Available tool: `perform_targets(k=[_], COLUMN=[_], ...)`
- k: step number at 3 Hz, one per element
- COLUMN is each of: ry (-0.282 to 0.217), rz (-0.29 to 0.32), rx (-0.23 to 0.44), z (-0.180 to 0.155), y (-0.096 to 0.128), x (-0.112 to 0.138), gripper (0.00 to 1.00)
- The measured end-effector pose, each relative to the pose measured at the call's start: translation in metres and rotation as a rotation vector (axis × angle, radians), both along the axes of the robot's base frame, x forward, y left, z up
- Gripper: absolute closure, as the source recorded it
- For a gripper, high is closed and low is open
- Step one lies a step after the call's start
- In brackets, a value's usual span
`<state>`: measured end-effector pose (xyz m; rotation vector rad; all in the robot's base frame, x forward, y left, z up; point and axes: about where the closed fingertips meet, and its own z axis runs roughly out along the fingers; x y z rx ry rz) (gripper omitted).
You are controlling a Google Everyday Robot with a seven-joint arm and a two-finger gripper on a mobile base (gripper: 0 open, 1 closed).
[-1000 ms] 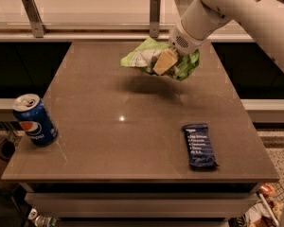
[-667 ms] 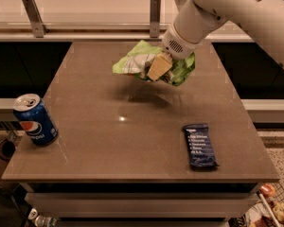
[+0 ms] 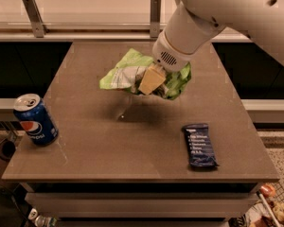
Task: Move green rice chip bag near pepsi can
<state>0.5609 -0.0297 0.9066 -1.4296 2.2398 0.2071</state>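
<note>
**Hand** [image 3: 152, 81]: at the end of the white arm [image 3: 213, 13], which reaches in from the far right. It sits over the middle of the desk, a little toward the far side. One tan finger [image 3: 150, 78] shows, pressed against the front of the bag, so the hand is closed and gripping the bag.

**Bag** [image 3: 119, 77]: light green and crinkled, held in the hand. A shadow [image 3: 132, 111] lies on the desk below and apart from it, so it is judged to be off the surface. Its long axis runs left to right. The left end sticks out well past the hand and the right end bunches under the wrist.

**Can** [image 3: 35, 119]: upright at the near left corner of the desk, close to the left edge. It is well apart from the bag.

**Bar wrapper** [image 3: 200, 145]: dark blue and flat, on the near right of the desk. It is not part of the task and lies on the side away from the can.

**Desk** [image 3: 109, 145]: brown top, bare between the bag's shadow and the can.

**Governing relation**: from the hand, the can lies to the left and nearer. The carry is therefore judged to run diagonally toward the near left corner, with the bag's jutting left end leading. That end would reach the can before the hand does, so it could tip the can if the bag is set down too close.
</note>
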Motion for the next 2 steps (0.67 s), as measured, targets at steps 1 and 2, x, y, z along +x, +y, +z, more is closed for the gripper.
perform_targets(k=[1,2], ry=[-0.004,0.021], rz=[0.022,0.078], rx=[-0.007,0.0], z=[0.002,-0.004], y=[0.008,0.02], x=[-0.031,-0.057], gripper=[1.0,1.0])
